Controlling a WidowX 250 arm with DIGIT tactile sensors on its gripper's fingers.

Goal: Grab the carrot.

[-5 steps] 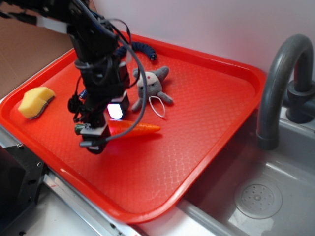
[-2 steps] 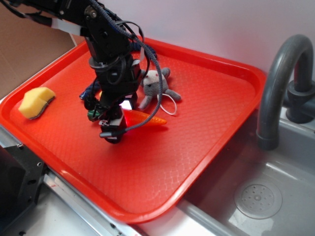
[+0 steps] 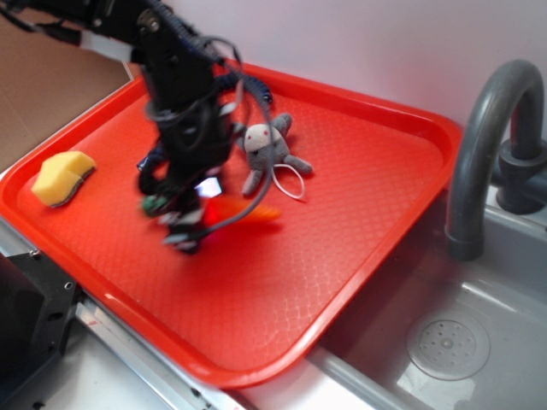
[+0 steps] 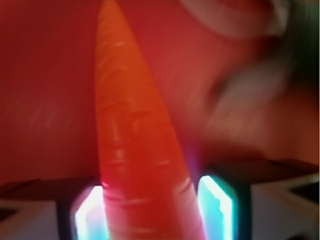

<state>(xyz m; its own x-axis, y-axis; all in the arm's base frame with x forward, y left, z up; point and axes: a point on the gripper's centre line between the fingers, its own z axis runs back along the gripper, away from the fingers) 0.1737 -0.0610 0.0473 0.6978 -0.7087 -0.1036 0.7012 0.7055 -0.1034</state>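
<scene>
While the exterior view is smeared with motion blur, I can make out my gripper point(image 3: 190, 224) low over the red tray point(image 3: 359, 179), with the carrot point(image 3: 248, 211) poking out from under it, its pointed end aimed toward the sink point(image 3: 449, 342) side and lying just in front of the grey plush mouse point(image 3: 265, 147). From the wrist view the carrot point(image 4: 135, 145) runs straight up the middle of the frame, thick end between the two lit pads point(image 4: 216, 206) and tip pointing away; the jaws sit on either side of the thick part, close against it on the left and with a thin gap showing on the right, so I read them as bracketing it, but I cannot tell whether they are truly pinching it yet. I judge this as a light, stiff, hollow plastic toy with a glossy skin, so it should not crush, but it will be slippery, and the taper means a squeeze near the tip would tend to squirt it forward out of the grip. I would take hold across the thick end near the stem, where the sides are closest to parallel, and close firmly. The yellow sponge point(image 3: 61, 177) sits well apart at the tray's far left and is no concern
</scene>
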